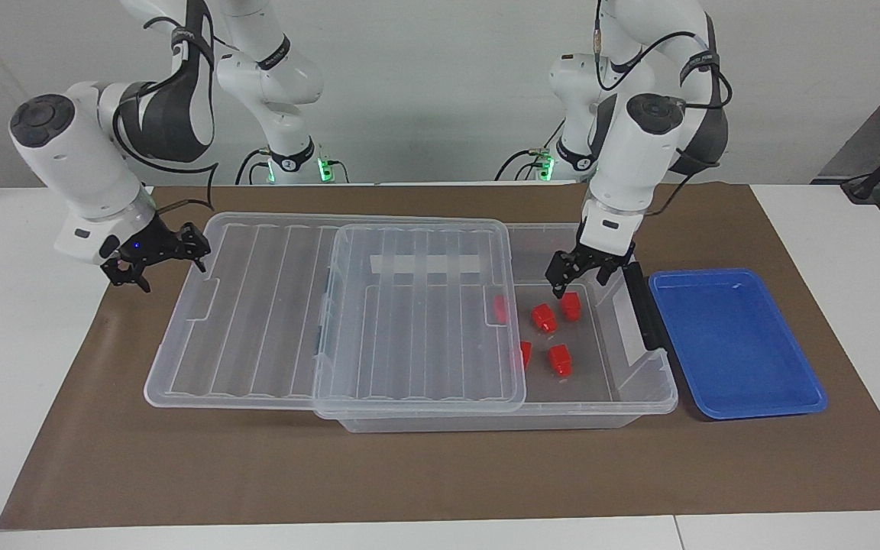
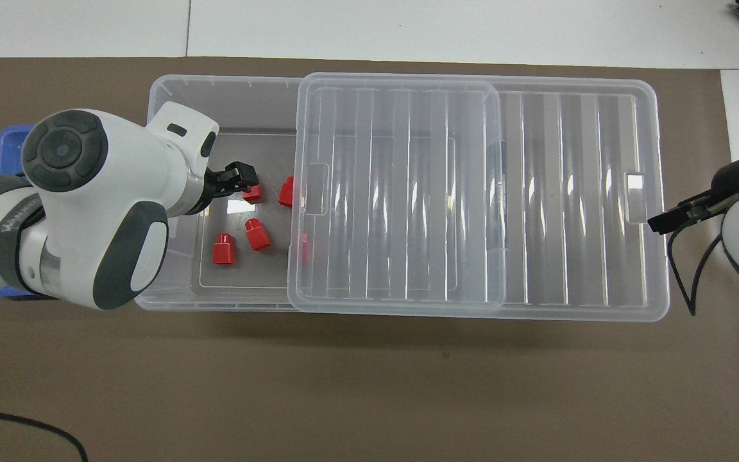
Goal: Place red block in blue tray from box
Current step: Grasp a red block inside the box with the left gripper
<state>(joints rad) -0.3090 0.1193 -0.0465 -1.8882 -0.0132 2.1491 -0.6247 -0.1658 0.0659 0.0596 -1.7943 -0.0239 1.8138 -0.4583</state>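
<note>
The box [image 1: 642,399] is a clear bin; its ribbed lid [image 1: 257,321] is slid toward the right arm's end, leaving the end beside the blue tray [image 1: 738,344] uncovered. Three red blocks [image 1: 544,318] lie in the uncovered part, and two more lie at or under the lid's edge [image 1: 499,308]. My left gripper [image 1: 581,284] is open and empty, moving high above the uncovered part and the blocks [image 2: 257,234]. In the overhead view the left gripper [image 2: 246,179] is over one block. My right gripper [image 1: 156,260] is open, moving near the lid's end. The tray is empty.
A black latch [image 1: 642,305] stands on the box's end wall between the blocks and the tray. Brown paper [image 1: 409,473] covers the table. In the overhead view the left arm hides most of the tray [image 2: 7,141], and the right gripper [image 2: 664,221] shows beside the lid [image 2: 568,192].
</note>
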